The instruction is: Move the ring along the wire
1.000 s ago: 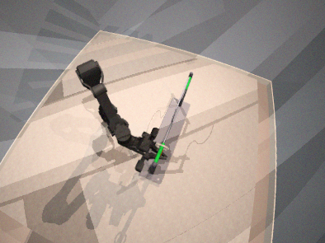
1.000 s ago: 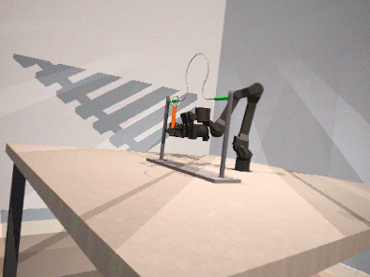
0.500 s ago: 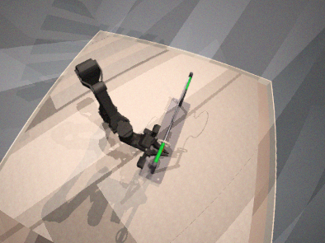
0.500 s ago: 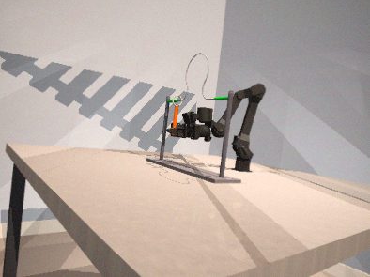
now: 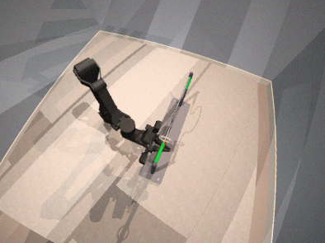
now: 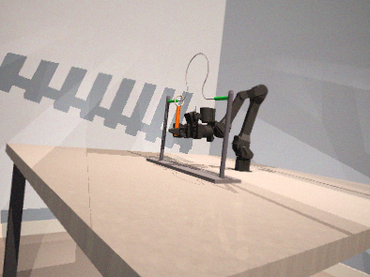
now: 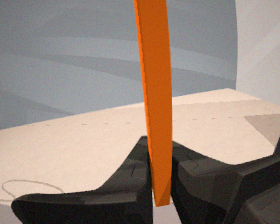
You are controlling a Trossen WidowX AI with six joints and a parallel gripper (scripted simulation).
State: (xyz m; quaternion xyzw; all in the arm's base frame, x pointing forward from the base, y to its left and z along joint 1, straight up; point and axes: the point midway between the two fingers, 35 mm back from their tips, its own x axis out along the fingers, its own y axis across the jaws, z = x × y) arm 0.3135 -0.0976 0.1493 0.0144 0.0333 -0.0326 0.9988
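The pale ring (image 5: 169,139) (image 6: 178,96) is around the wire at the inner end of one green part (image 5: 159,152) (image 6: 171,101), beside the far-left post (image 6: 164,130) of the exterior view. Whether it touches the wire is too small to tell. Its orange handle (image 6: 177,117) (image 7: 158,75) hangs down nearly upright. My gripper (image 5: 167,147) (image 6: 176,131) (image 7: 150,140) is shut on the handle's lower end, below the wire. The thin grey wire (image 6: 208,69) rises in a tall loop to the other green part (image 5: 188,82) (image 6: 221,98).
The other post (image 6: 226,140) stands nearer the exterior camera, with the arm (image 5: 108,102) (image 6: 251,116) behind it. Both posts rise from a flat grey base (image 5: 183,114) (image 6: 188,169) on the table (image 5: 223,147) (image 6: 164,201). The forearm passes low behind the wire's loop.
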